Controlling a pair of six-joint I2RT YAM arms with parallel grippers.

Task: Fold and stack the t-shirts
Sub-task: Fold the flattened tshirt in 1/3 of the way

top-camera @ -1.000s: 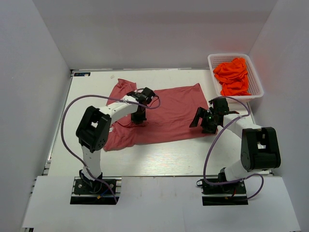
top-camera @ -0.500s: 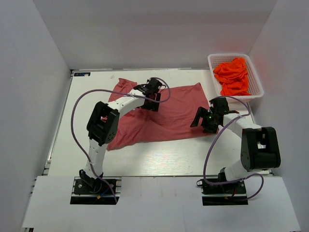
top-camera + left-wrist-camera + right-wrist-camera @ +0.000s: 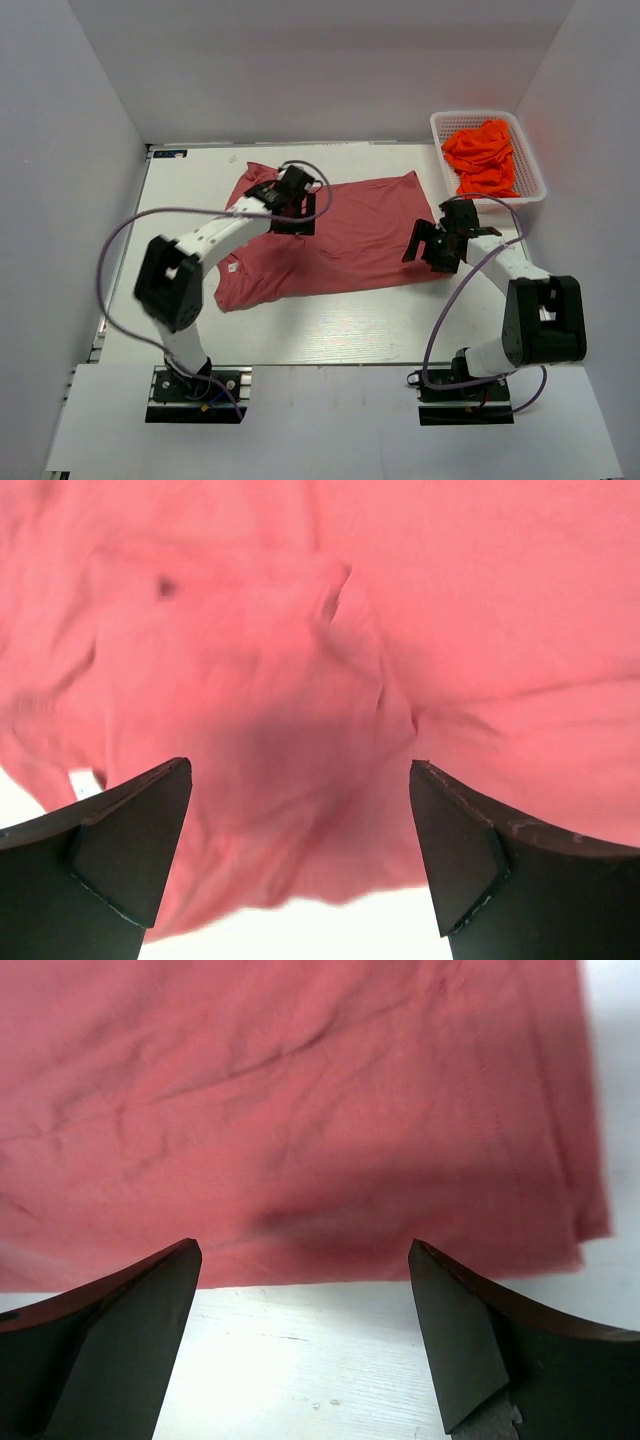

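A large rose-red t-shirt [image 3: 360, 230] lies spread across the middle of the white table [image 3: 330, 325], wrinkled at its left end. My left gripper [image 3: 295, 205] hovers over the shirt's upper left part, open; in the left wrist view only crumpled red cloth [image 3: 450, 600] shows between the empty fingers [image 3: 130, 850]. My right gripper [image 3: 435, 245] is open at the shirt's right end. In the right wrist view the shirt's hem [image 3: 300, 1080] lies just past the fingertips [image 3: 460, 1340]. Orange t-shirts [image 3: 482, 155] are bunched in the basket at the back right.
The white mesh basket [image 3: 475, 114] stands at the table's far right corner. White walls enclose the table on the left, back and right. Bare tabletop [image 3: 300, 1360] runs along the near side between the shirt and the arm bases.
The left gripper has opened and let go of the red shirt, rising above the shirt's left part. The shirt's left part now lies flatter. The right gripper shifted slightly right.
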